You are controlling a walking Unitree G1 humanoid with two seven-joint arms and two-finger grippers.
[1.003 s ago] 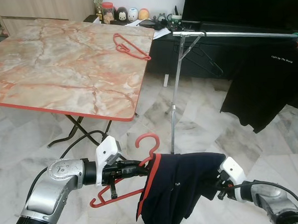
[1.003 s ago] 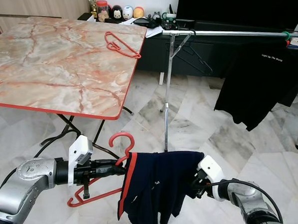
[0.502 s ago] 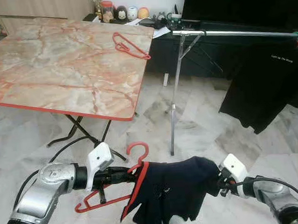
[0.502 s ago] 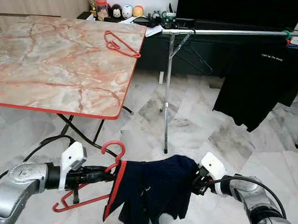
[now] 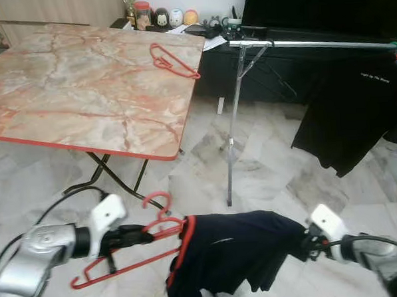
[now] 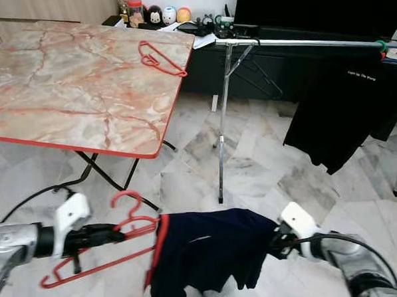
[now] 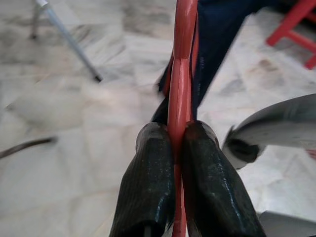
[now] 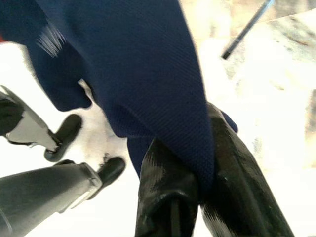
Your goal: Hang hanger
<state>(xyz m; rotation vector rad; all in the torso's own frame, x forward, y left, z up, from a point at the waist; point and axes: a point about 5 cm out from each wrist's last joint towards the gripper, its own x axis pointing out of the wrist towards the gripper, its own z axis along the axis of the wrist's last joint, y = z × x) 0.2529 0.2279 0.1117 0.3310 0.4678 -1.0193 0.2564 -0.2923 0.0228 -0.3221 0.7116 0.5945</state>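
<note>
The right gripper (image 8: 197, 195) is clamped on a fold of navy shirt (image 8: 138, 64), its two black fingers (image 8: 165, 192) pressed together with the cloth pinched between them. From the pinch the fabric rises toward twelve o'clock and spreads toward ten o'clock, with a pale frayed-looking patch near its upper edge and a loose lobe hanging at nine o'clock. A thin dark metal pole (image 8: 247, 29) slants across the pale marble floor (image 8: 276, 84) at one o'clock. At eight o'clock a grey robot limb (image 8: 44, 190) with black rounded ends hangs in the air above the bright floor, and another silver-and-black part sits at nine o'clock.
</note>
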